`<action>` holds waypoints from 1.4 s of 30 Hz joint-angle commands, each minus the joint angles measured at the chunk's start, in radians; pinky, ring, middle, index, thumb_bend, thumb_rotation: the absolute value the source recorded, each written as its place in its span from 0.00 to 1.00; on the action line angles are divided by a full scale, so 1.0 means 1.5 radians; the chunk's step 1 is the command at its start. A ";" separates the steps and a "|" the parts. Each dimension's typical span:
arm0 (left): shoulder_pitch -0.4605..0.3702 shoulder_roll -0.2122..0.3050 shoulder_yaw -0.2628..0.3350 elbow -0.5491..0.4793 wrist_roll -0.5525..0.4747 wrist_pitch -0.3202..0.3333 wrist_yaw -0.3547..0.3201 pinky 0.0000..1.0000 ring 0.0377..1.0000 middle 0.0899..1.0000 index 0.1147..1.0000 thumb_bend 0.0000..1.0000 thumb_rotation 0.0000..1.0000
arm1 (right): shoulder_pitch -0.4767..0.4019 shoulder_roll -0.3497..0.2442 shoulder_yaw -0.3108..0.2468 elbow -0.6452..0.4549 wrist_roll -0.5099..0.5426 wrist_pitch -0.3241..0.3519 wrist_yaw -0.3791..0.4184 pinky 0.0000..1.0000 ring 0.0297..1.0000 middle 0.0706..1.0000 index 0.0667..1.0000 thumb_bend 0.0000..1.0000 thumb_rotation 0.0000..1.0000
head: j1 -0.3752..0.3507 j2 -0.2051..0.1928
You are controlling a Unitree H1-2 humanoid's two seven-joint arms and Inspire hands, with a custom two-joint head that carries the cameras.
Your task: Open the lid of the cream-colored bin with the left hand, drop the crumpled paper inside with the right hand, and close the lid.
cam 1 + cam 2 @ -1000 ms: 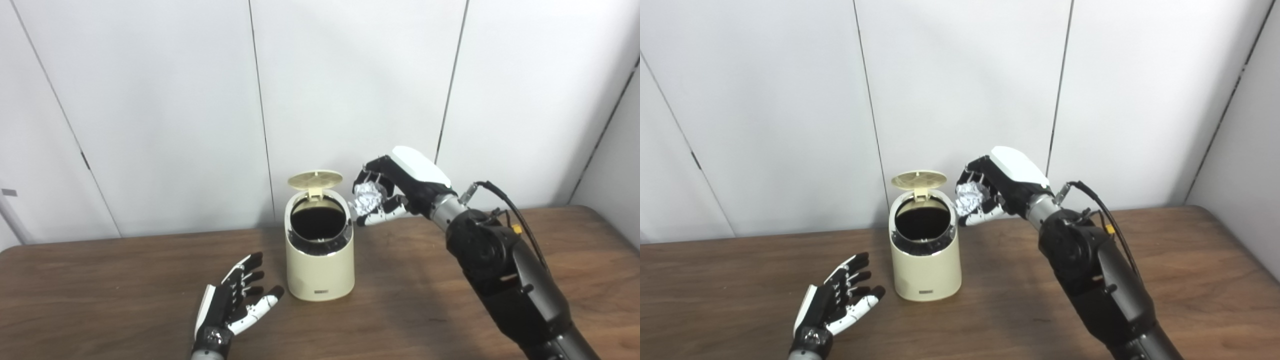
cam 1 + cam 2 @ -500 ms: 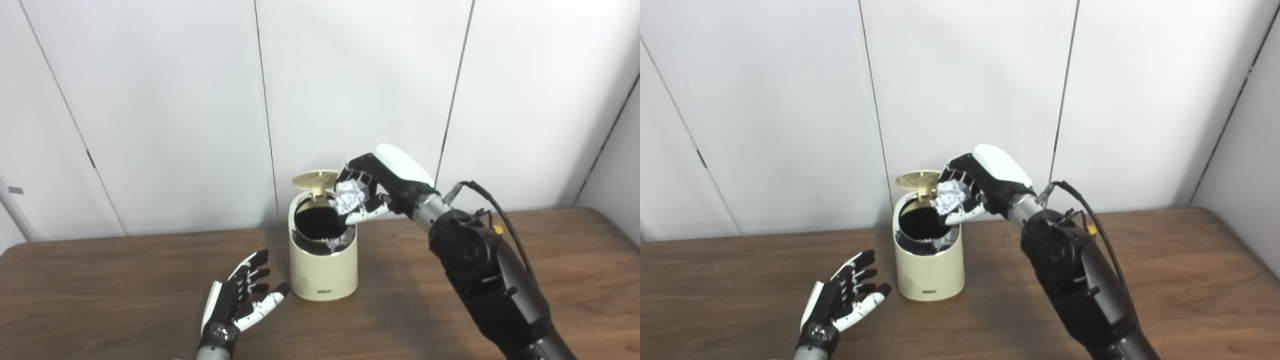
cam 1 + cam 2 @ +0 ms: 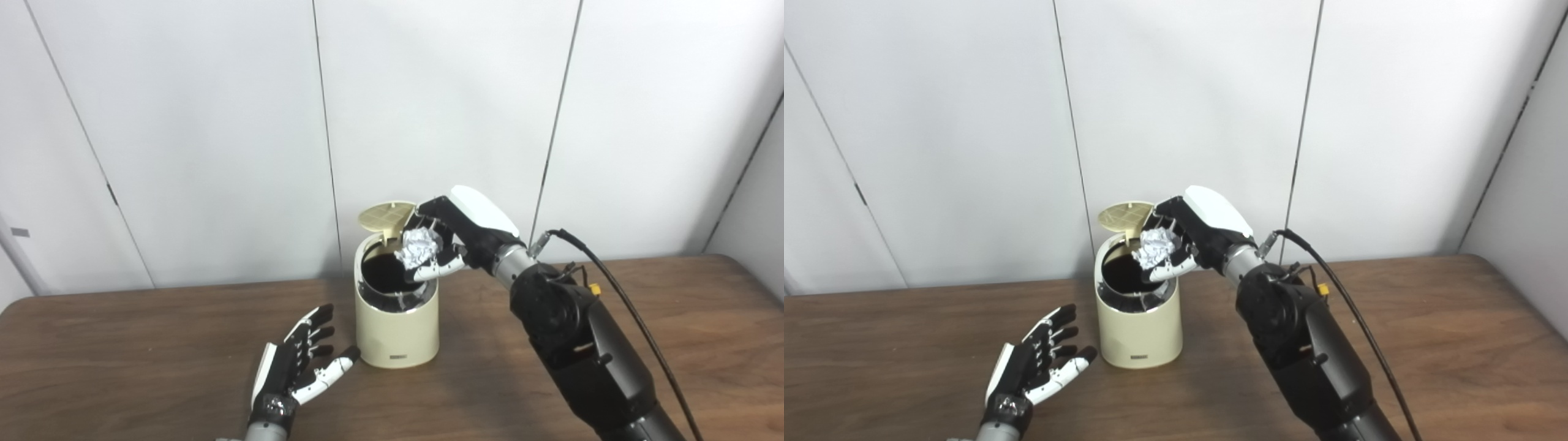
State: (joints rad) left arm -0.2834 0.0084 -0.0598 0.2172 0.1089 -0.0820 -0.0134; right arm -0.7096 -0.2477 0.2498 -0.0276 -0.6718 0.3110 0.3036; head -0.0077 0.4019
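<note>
Gripping crumpled paper (image 3: 418, 247), right robot hand (image 3: 456, 236) hides lid (image 3: 384, 214) edge.

A dark wooden bench (image 3: 135, 343) stands against a white panelled wall (image 3: 202, 122) marked by thin dark vertical seams.

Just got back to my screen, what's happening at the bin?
The right hand is holding the crumpled paper right over the open mouth of the cream bin, not yet released. The lid is flipped up at the back. The left hand hovers open above the table beside the bin, touching nothing.
</note>
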 commanded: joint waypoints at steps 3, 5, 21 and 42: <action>-0.026 -0.002 0.000 -0.010 -0.001 -0.021 0.005 0.78 0.85 0.88 0.89 0.72 0.30 | -0.026 0.013 0.000 -0.022 -0.012 0.021 -0.014 0.38 0.39 0.47 0.46 0.52 0.00 | -0.002 0.000; -0.027 -0.002 0.000 -0.010 0.001 -0.020 0.007 0.77 0.84 0.88 0.89 0.72 0.30 | -0.025 0.016 0.004 -0.020 -0.016 0.022 -0.018 0.37 0.38 0.47 0.46 0.52 0.00 | -0.001 0.001; -0.028 -0.006 -0.002 -0.010 0.003 -0.019 0.008 0.77 0.85 0.88 0.89 0.71 0.29 | -0.025 0.027 0.029 0.008 -0.032 0.024 -0.031 0.35 0.38 0.47 0.46 0.52 0.00 | 0.005 -0.001; -0.029 -0.006 -0.003 -0.003 -0.006 -0.028 0.002 0.74 0.84 0.88 0.89 0.71 0.28 | -0.033 0.002 0.087 -0.003 -0.113 0.065 0.035 0.35 0.51 0.62 0.46 0.52 0.10 | 0.005 0.001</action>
State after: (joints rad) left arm -0.2864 0.0036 -0.0620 0.2271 0.1044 -0.0880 -0.0123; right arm -0.7210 -0.2293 0.3758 -0.0127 -0.8288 0.3988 0.3327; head 0.0000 0.4019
